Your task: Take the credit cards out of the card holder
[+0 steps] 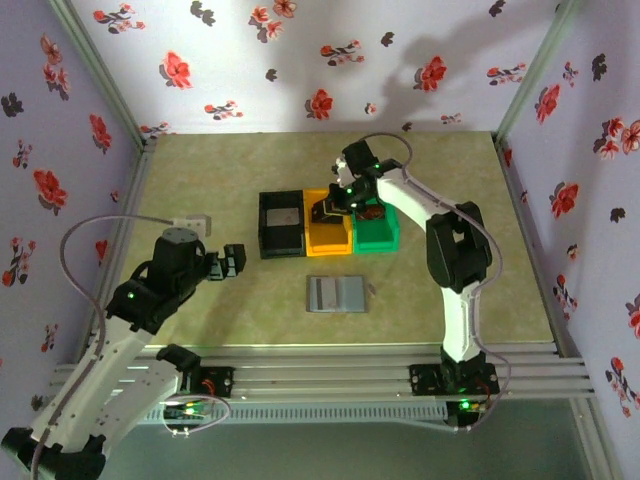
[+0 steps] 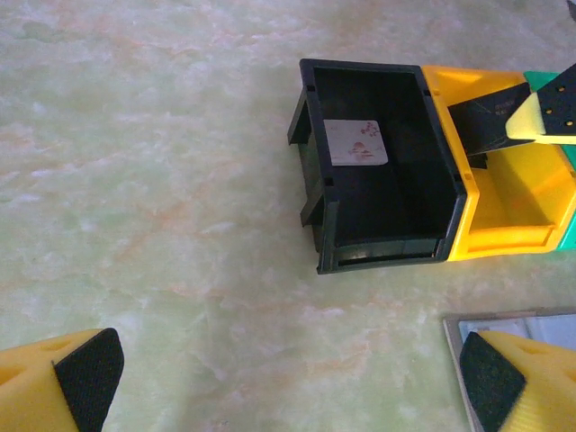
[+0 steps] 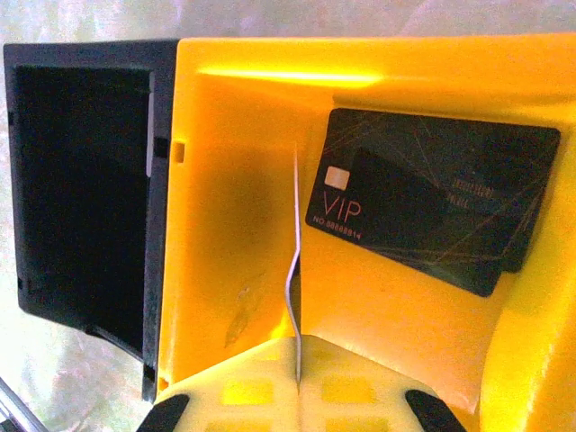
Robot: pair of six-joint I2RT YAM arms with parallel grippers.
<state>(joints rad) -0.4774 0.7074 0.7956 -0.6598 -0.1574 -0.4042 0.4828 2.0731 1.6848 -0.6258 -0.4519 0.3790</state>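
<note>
We're mid drop-off, looks like: right fingers point(image 2: 551, 112) pinching a dark card point(image 2: 481, 121) over the orange bin point(image 2: 504, 236), left fingers point(image 2: 63, 382) spread wide. Next we'd let go, then head for the card holder point(image 1: 338, 295).

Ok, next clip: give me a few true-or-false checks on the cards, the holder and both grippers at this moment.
1. The right gripper is shut on a dark card over the orange bin. True.
2. The left gripper grips the card holder. False: it is open and holds nothing; the holder lies flat on the table.
3. A light card lies in the black bin. True.
4. The orange bin is empty. False: a dark VIP card leans inside it.
</note>
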